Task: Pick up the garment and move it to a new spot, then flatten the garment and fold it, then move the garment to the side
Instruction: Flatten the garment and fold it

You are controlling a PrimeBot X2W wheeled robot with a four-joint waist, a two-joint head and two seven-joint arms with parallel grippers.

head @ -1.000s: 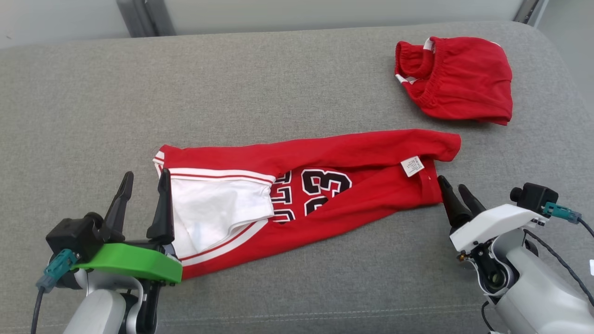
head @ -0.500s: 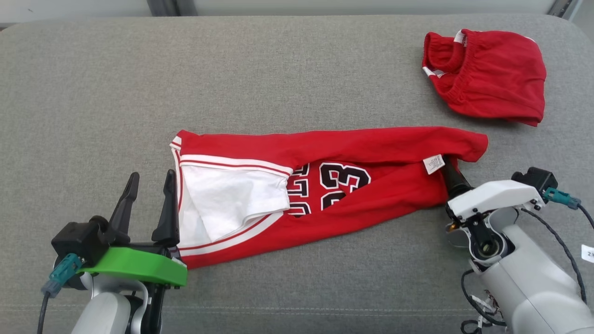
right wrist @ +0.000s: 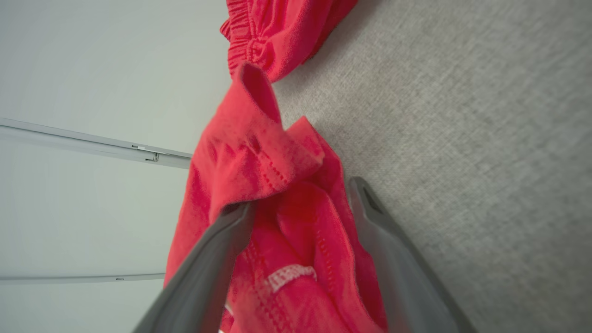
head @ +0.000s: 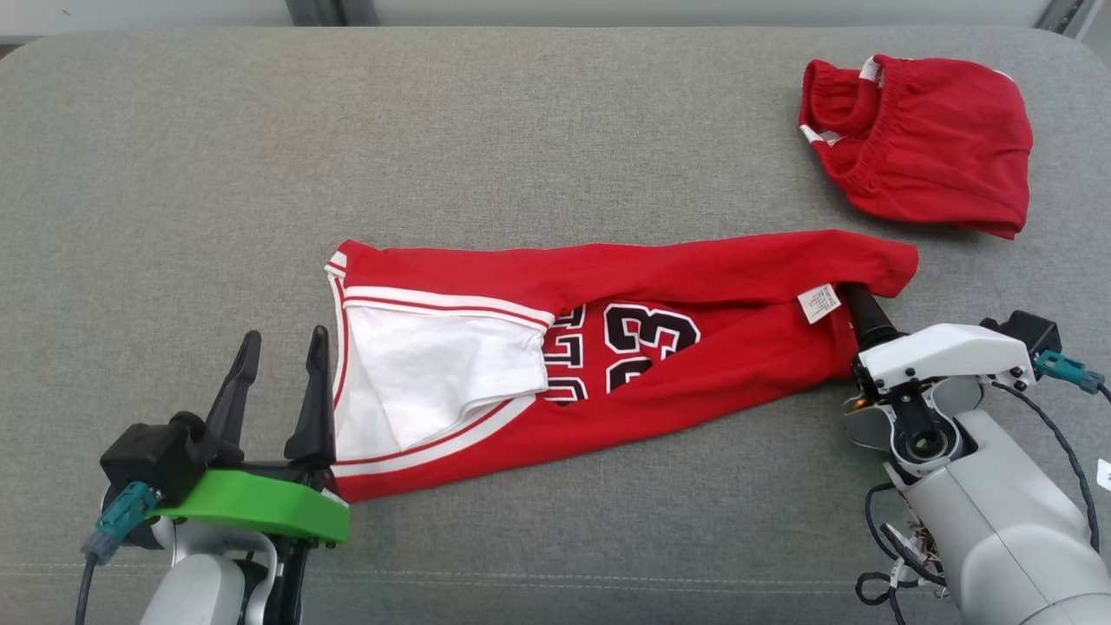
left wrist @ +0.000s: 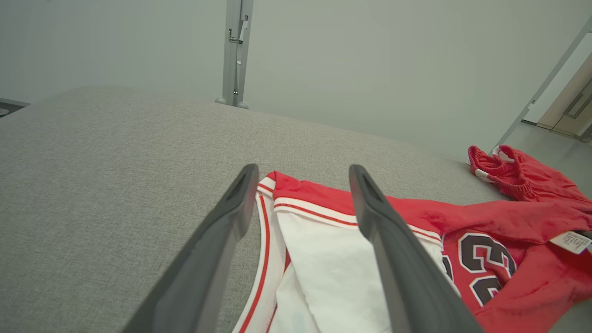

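From the head view the garment (head: 608, 347), a red jersey, lies stretched out in the middle of the grey cushion (head: 521, 130). Its long axis runs across the robot's front from left to right, tilted a little, so that the left end sits nearer the robot than the right end. The white-trimmed end with the white lining (head: 434, 373) turned out points to the robot's left. The plain red end with the small white label (head: 818, 303) points to its right. The number 23 (head: 651, 347) shows between them, partly under a fold.

A pair of red shorts (head: 920, 143) lies bunched at the far right, apart from the jersey.

The left gripper (head: 285, 332) stands just beside the trimmed end with its fingers spread wide, holding nothing. The left wrist view adds that the red-and-white edge runs in the gap between those two fingers.

In the head view the right gripper (head: 859, 308) goes in under the fold by the label, so its tips are hidden there. The right wrist view shows them: the fingers are spread wide, red cloth bunches between them, one tip lies under a lifted flap, and they are not pinched onto it
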